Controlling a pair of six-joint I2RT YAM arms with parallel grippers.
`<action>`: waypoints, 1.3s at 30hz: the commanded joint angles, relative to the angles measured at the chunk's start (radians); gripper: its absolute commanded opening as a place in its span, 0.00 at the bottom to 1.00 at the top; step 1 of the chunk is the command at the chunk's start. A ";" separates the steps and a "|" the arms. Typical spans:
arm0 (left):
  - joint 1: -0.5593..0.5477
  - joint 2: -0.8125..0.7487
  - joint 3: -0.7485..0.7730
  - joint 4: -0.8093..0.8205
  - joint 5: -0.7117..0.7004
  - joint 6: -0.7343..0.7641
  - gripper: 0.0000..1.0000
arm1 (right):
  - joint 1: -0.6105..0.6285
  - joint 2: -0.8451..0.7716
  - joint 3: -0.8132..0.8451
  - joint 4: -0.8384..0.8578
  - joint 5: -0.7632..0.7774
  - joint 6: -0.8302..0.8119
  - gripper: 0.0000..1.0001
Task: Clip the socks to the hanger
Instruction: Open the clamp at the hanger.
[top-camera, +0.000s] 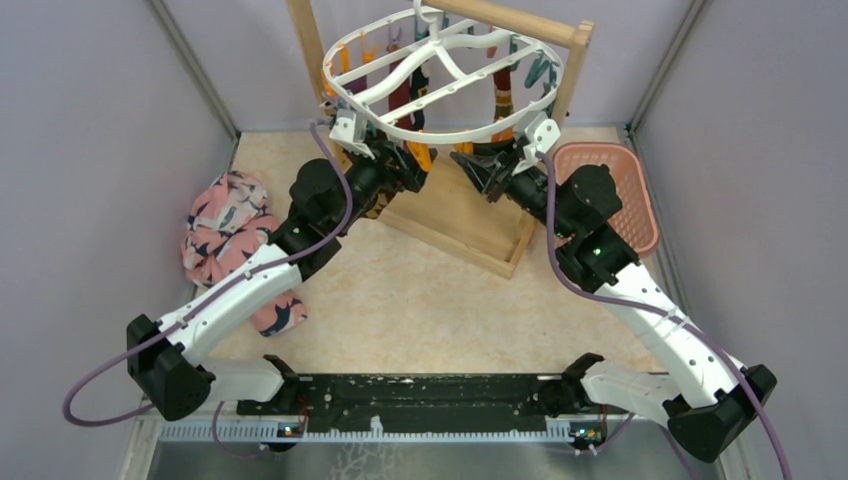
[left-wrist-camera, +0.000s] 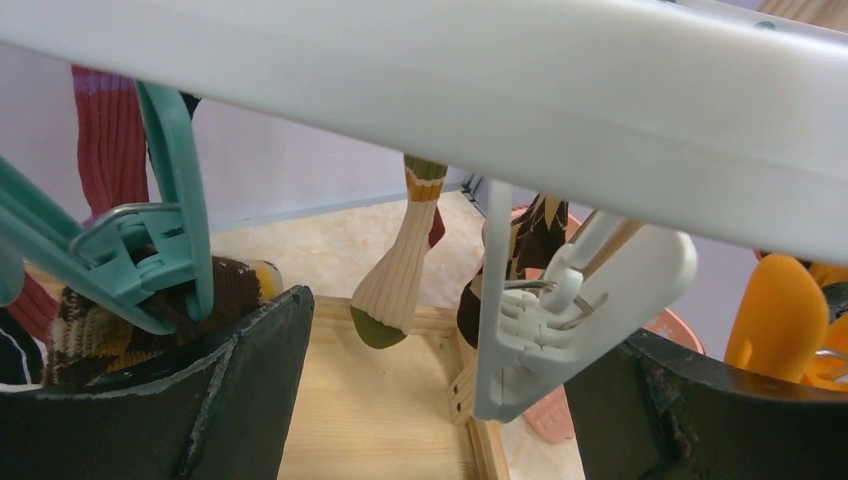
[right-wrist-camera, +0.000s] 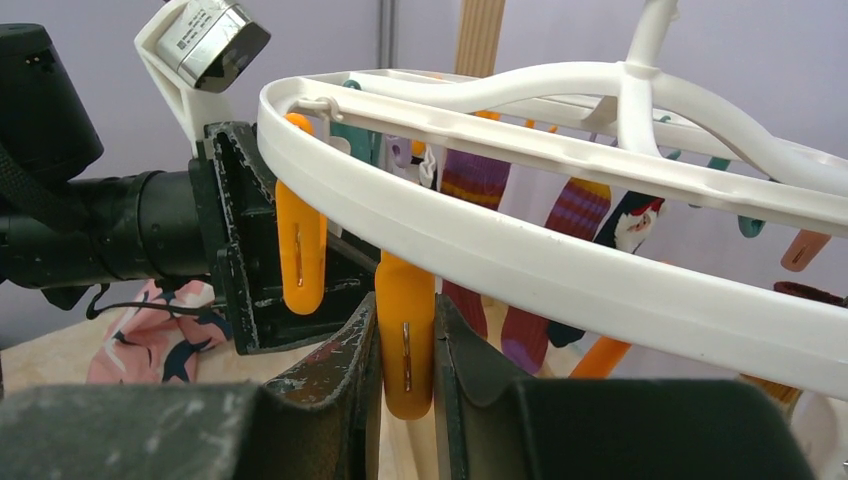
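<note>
Right gripper (right-wrist-camera: 404, 312) pinches the orange clip (right-wrist-camera: 405, 345), long axis 12-to-6 o'clock. Left gripper (left-wrist-camera: 465, 330), jaws wide, stands at its 9 o'clock with the argyle sock (left-wrist-camera: 100, 335) beside one finger.

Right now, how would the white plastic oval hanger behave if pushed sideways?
The white plastic oval hanger hangs from the wooden rack by its central hook, so it would probably swing or tilt. Its thin open frame looks light yet stiff. The right tool grips an orange plastic clip under its rim, possibly steadying it.
</note>
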 joint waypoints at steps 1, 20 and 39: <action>0.004 -0.045 -0.016 0.017 0.009 -0.008 0.93 | -0.007 -0.040 -0.009 0.028 -0.002 -0.005 0.00; 0.001 -0.294 -0.138 -0.038 0.321 -0.255 0.87 | -0.006 -0.002 0.021 0.025 -0.017 0.019 0.00; -0.011 -0.081 0.061 0.074 0.323 -0.198 0.92 | -0.006 -0.049 0.007 -0.023 -0.005 0.015 0.00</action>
